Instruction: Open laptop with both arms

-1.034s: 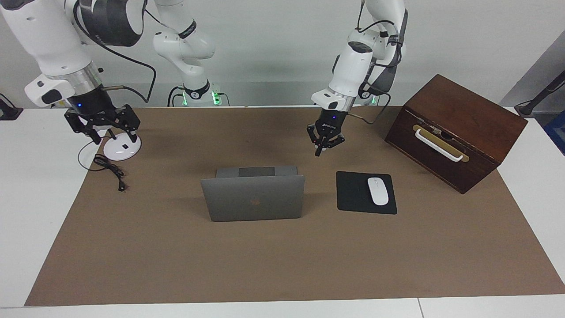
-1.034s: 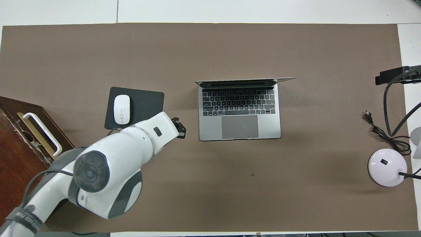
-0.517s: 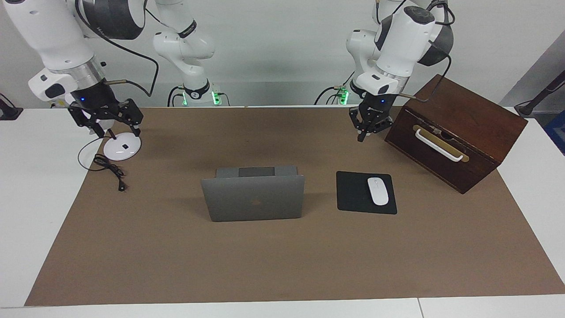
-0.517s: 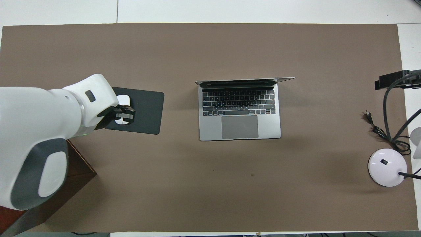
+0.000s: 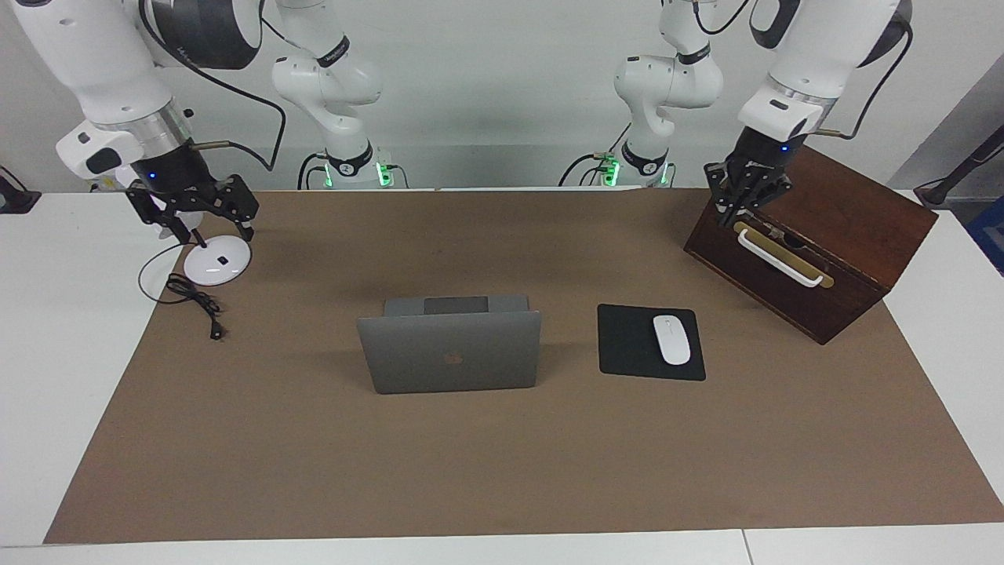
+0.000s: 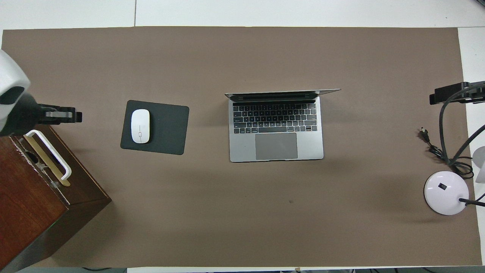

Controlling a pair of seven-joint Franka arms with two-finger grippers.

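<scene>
The silver-grey laptop [image 5: 451, 357] stands open in the middle of the brown mat, its lid upright with the logo facing away from the robots. Its keyboard and trackpad show in the overhead view [image 6: 276, 129]. My left gripper [image 5: 737, 216] is raised over the wooden box's edge nearest the laptop, well away from the laptop, fingers together and empty. It shows in the overhead view [image 6: 75, 115] too. My right gripper [image 5: 208, 227] hangs open and empty well beyond the lamp base at the right arm's end of the table.
A black mousepad [image 5: 627, 345] with a white mouse [image 5: 671, 339] lies beside the laptop toward the left arm's end. A dark wooden box [image 5: 831, 212] with a white handle stands at that end. A white lamp base [image 5: 216, 265] and a black cable [image 5: 196, 302] lie at the right arm's end.
My left arm has swung up and away from beside the laptop to over the wooden box. My right gripper has risen slightly. The laptop has not moved.
</scene>
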